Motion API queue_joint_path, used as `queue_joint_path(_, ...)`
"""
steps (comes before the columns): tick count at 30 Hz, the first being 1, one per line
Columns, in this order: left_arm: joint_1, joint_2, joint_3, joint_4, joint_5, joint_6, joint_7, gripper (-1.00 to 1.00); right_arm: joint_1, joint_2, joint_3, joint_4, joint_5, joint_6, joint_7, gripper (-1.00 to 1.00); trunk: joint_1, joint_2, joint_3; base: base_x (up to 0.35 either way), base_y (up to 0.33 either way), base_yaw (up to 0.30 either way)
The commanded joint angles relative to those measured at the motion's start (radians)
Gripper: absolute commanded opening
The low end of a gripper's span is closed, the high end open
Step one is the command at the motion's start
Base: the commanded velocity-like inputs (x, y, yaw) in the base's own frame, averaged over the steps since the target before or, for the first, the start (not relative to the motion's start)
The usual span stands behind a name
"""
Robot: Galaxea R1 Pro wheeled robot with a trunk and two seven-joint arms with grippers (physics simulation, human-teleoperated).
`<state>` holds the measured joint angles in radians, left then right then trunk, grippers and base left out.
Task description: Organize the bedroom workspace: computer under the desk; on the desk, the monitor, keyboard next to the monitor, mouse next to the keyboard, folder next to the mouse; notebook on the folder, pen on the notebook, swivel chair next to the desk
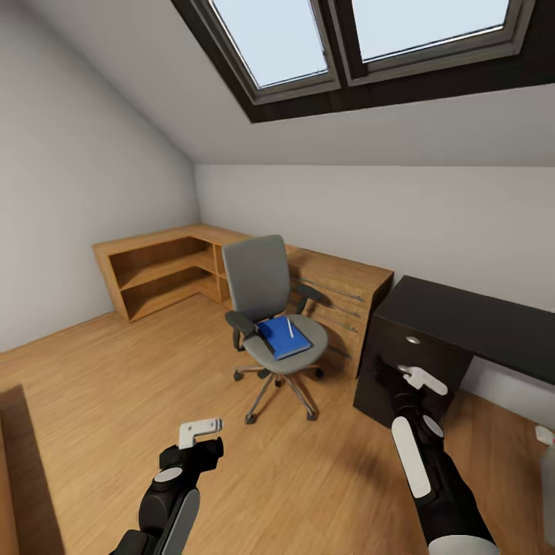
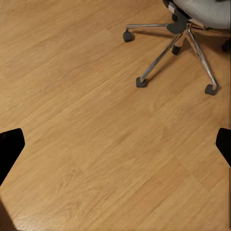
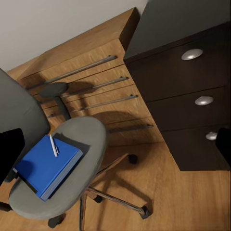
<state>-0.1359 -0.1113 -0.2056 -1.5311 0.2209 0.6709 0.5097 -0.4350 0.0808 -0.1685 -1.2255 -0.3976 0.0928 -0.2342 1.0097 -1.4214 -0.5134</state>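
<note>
The grey swivel chair [image 1: 260, 287] stands mid-room in front of a wooden drawer unit. On its seat lies a blue flat stack [image 1: 283, 338], folder or notebook, I cannot tell which, with a white pen [image 1: 290, 327] on top. The black desk [image 1: 470, 312] with its drawers is at the right; its visible top is bare. My left gripper [image 1: 202, 432] hangs open over the floor short of the chair. My right gripper [image 1: 415, 378] is open in front of the desk drawers. In the right wrist view the blue stack [image 3: 48, 166] and pen [image 3: 53, 145] lie on the seat [image 3: 86, 139]. Monitor, keyboard and mouse are out of view.
A wooden drawer unit [image 1: 347, 289] stands between chair and desk, and a low wooden shelf unit [image 1: 158, 270] fills the far left corner. The chair's chrome star base [image 2: 178, 43] spreads over the wood floor. A white object [image 1: 544, 435] peeks in at the right edge.
</note>
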Motion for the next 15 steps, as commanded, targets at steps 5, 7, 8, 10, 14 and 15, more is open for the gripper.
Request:
queue_joint_path(5,-0.001,0.002,0.000,-0.001,0.011,-0.002,0.013,1.00,-0.001,0.001,0.001,-0.002,-0.006,0.012,-0.002,1.00,0.000,-0.001,0.001,-0.001,0.001,-0.252)
queue_joint_path(7,-0.001,0.002,0.000,0.000,0.011,-0.003,0.014,1.00,-0.001,0.001,0.001,-0.002,-0.006,0.014,-0.002,1.00,0.000,-0.001,0.002,-0.060,0.094,-0.252)
queue_joint_path(8,-0.001,0.002,0.000,0.000,0.011,-0.003,0.014,1.00,-0.001,0.001,0.001,-0.002,-0.006,0.014,-0.002,1.00,0.000,-0.001,0.002,-0.100,0.178,-0.252)
queue_joint_path(10,-0.001,0.002,0.000,0.000,0.011,-0.004,0.015,1.00,-0.001,0.001,0.002,-0.002,-0.006,0.015,-0.002,1.00,0.000,-0.001,0.003,-0.123,0.232,-0.252)
queue_joint_path(14,-0.001,0.002,0.000,0.000,0.011,-0.004,0.015,1.00,-0.001,0.000,0.003,-0.002,-0.005,0.019,-0.002,1.00,0.000,-0.001,0.004,-0.144,0.281,-0.252)
queue_joint_path(15,-0.001,0.002,0.000,0.000,0.011,-0.004,0.015,1.00,-0.001,0.000,0.003,-0.002,-0.005,0.020,-0.002,1.00,0.000,-0.001,0.005,-0.148,0.291,-0.252)
